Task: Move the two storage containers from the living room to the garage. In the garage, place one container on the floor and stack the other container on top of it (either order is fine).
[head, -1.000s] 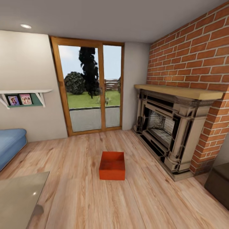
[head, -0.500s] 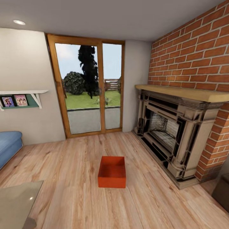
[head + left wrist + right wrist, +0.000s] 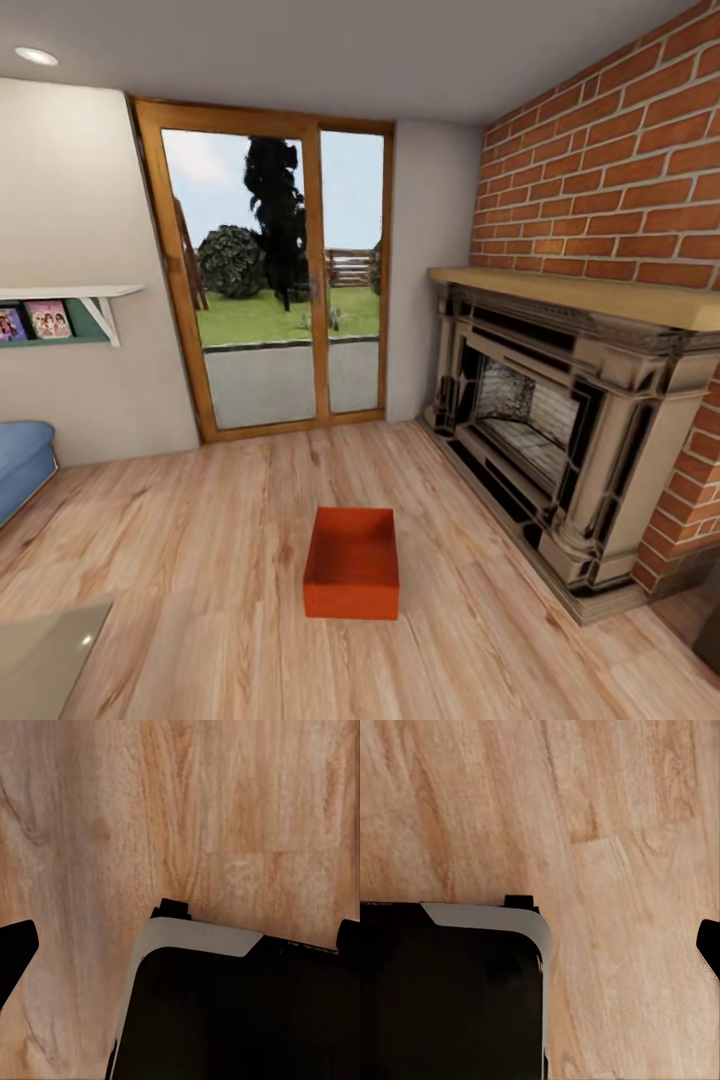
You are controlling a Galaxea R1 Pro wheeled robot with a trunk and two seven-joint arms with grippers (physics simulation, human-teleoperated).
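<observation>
Head view: one of the two storage containers (image 3: pixel 351 577), red-orange and open-topped, is seen standing upright on the wood-plank floor (image 3: pixel 200 560) at the lower centre of the frame, apart from everything else. A brick wall with a fireplace (image 3: pixel 560 440) fills the right side, and a glazed wooden door (image 3: pixel 270 270) stands at upper centre. A blue sofa corner (image 3: pixel 20 465) shows at the left edge, and a grey low table corner (image 3: pixel 45 660) at the lower left.

In both wrist views, planks and the robot's dark base (image 3: pixel 232 1012) are seen below. Dark finger tips (image 3: pixel 15 952) sit far apart at the frame edges of the left wrist view, so that gripper is judged wide open and empty. One tip is seen in the right wrist view; its state cannot be told.

The approach to the first container is judged to be in hand. Next, the base would need to be brought close and both arms lowered to grasp the walls.
</observation>
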